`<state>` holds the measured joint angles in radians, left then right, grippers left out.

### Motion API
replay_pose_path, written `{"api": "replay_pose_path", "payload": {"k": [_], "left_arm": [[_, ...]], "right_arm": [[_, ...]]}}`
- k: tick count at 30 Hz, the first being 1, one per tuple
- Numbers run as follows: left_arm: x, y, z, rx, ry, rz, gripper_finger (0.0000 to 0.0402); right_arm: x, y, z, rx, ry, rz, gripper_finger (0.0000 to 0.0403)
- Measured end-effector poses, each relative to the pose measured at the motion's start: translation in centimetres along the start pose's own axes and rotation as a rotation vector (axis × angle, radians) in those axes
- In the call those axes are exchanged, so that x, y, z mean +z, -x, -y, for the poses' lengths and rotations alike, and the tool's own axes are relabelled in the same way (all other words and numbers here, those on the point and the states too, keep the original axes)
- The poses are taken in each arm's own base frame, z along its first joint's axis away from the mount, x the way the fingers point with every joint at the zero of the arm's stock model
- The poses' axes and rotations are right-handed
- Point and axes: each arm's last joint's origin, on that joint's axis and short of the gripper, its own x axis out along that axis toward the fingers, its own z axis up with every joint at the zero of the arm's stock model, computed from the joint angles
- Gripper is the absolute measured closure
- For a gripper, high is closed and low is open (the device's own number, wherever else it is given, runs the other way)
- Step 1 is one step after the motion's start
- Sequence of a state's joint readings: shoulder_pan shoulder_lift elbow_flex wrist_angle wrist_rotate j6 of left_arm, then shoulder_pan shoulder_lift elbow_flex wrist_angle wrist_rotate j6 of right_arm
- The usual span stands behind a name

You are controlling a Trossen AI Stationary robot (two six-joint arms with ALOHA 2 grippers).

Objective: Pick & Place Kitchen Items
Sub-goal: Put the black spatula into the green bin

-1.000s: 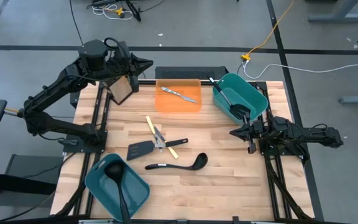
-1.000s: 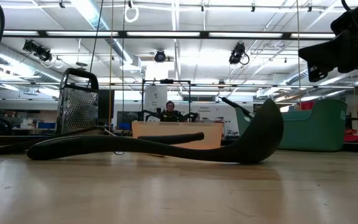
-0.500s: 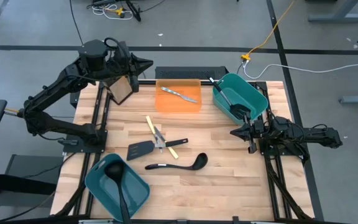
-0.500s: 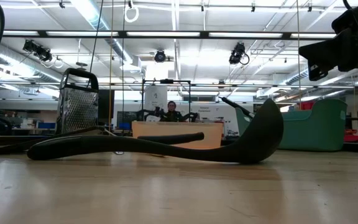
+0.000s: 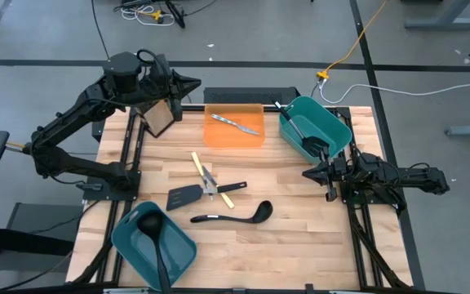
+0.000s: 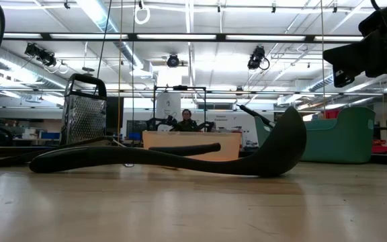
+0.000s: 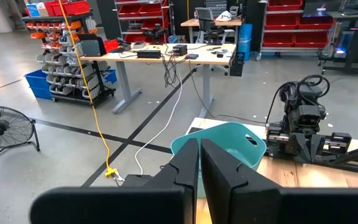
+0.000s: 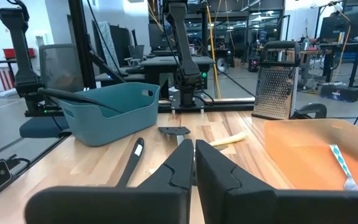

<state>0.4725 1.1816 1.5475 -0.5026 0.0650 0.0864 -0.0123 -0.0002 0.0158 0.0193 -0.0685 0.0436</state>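
One black ladle (image 5: 233, 216) lies mid-table — well apart from both arms' fingers

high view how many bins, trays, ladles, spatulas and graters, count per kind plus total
teal plastic bins: 2
flat orange tray: 1
black ladles: 2
black slotted spatulas: 2
metal box grater: 1
total: 8
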Motion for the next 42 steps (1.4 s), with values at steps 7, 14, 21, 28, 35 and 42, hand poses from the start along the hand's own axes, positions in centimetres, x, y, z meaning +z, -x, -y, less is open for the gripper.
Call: {"api": "replay_pose_path", "payload": {"k": [7, 14, 21, 28, 35, 42], "left_arm": [[0.00, 0.00, 0.00, 0.000, 0.000, 0.000, 0.0380], [0.00, 0.00, 0.00, 0.000, 0.000, 0.000, 0.0380], [0.00, 0.00, 0.00, 0.000, 0.000, 0.000, 0.0380], [0.00, 0.00, -0.01, 0.000, 0.000, 0.000, 0.0380], [0.00, 0.00, -0.01, 0.000, 0.000, 0.000, 0.0380], [0.00, 0.00, 0.00, 0.000, 0.000, 0.000, 0.0380]], "right_arm": [[0.00, 0.00, 0.00, 0.000, 0.000, 0.000, 0.0376], [0.00, 0.00, 0.00, 0.000, 0.000, 0.000, 0.0376], [0.07, 0.00, -0.01, 0.001, -0.026, 0.007, 0.0376], [0.09, 0.00, -0.01, 0.001, -0.025, 0.009, 0.0376], [0.13, 0.00, -0.01, 0.001, -0.025, 0.013, 0.0376], [0.12, 0.00, -0.01, 0.001, -0.025, 0.013, 0.0376]]}}
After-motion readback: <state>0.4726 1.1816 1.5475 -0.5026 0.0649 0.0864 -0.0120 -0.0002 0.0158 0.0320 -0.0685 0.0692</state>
